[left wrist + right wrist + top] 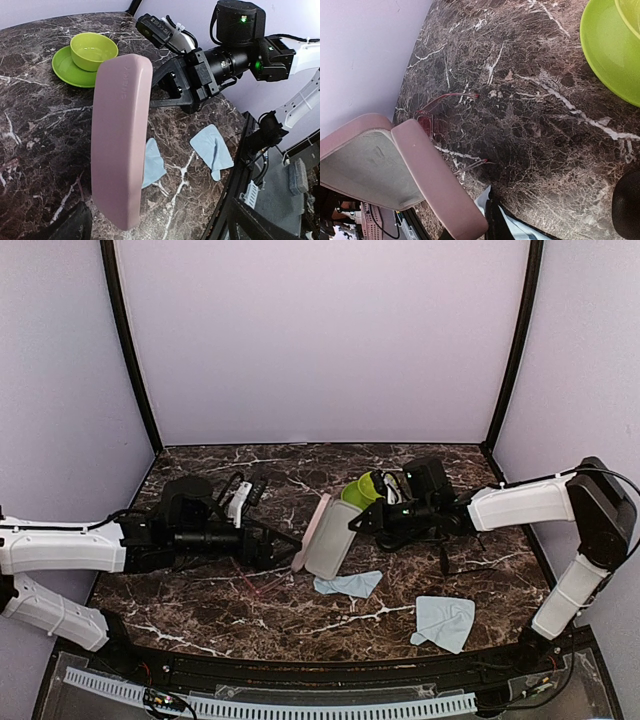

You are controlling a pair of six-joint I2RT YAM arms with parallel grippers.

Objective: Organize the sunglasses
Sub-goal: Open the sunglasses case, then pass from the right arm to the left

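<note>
Dark brown marble veined in white forms the table point(200, 615), hemmed by lilac walls point(320, 340) at nine, twelve and three o'clock and by a curved black rim point(300, 672) at six. The left arm point(60, 545) lies low across the nine o'clock side, close to that wall. The left gripper point(290, 550) is spread wide and grips nothing. Its fingers point at the closed back of the pink case point(328, 535); whether the tips touch it I cannot tell. The red-pink sunglasses point(426, 121) lie flat on the marble with temples unfolded, at about eight o'clock from the case and just beside the left gripper. In the right wrist view their front is partly hidden behind the case's lid. The case stands open and tilted near the table's middle, its pale lining turned toward three o'clock. The right gripper point(357, 524) is closed down narrow on the case's right-hand edge. A lime-green bowl point(368, 488) sits on a green saucer point(62, 70) at one o'clock from the case, just behind that gripper. A small blue cloth point(350, 584) lies at five o'clock, near the case's lower corner, and a larger blue cloth point(445, 623) lies at four o'clock, nearer the rim. Bare marble runs from the case to the twelve o'clock wall, and another bare strip follows the rim at six to seven o'clock. The right arm point(520, 505) folds up tight against the three o'clock wall.
</note>
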